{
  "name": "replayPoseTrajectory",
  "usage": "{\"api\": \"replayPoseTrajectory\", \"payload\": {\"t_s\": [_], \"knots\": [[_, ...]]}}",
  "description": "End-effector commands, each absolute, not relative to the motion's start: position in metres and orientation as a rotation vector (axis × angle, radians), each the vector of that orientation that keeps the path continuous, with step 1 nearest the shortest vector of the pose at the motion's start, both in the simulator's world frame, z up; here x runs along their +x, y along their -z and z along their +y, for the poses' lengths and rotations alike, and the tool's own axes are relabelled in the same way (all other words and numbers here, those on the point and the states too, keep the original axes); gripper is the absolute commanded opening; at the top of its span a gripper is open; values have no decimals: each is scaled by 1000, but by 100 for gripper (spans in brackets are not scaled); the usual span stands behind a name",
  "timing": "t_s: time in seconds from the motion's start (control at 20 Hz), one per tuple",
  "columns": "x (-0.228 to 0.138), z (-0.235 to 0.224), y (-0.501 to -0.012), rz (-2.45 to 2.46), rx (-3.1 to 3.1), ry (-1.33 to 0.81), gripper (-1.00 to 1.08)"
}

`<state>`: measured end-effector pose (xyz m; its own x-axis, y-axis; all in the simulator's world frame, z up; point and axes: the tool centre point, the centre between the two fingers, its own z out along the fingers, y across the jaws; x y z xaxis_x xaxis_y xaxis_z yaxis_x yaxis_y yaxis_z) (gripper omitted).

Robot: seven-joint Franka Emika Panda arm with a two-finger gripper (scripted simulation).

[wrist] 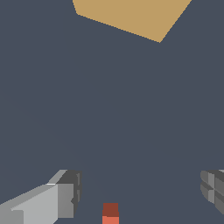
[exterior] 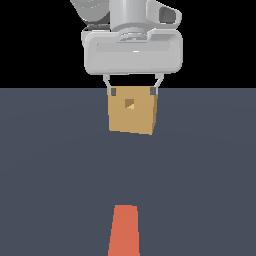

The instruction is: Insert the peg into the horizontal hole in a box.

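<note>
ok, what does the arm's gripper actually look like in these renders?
Glossy grey-white gripper: a wide, rounded boxy palm under a cylindrical wrist, with two thin light-grey fingers ending in small dark-grey pads. The wrist view shows blocky fingers, the pads ridged. No cables or markings visible.

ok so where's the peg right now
The peg lies on the dark floor at the bottom centre of the exterior view, apart from the box beyond it; no fingers touch it.
</note>
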<state>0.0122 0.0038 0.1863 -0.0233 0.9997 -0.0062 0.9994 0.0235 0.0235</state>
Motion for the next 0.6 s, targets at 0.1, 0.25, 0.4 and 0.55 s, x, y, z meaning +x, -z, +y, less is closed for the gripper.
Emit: {"api": "replayPoseTrajectory", "payload": {"t_s": [0.1,0.25,0.4,0.55], "knots": [[12,2,-186,2232,2181,-20,100],[11,-7,-182,2231,2183,-19,100],[10,-23,-176,2229,2187,-18,100],[9,-47,-167,2225,2192,-16,100]]}}
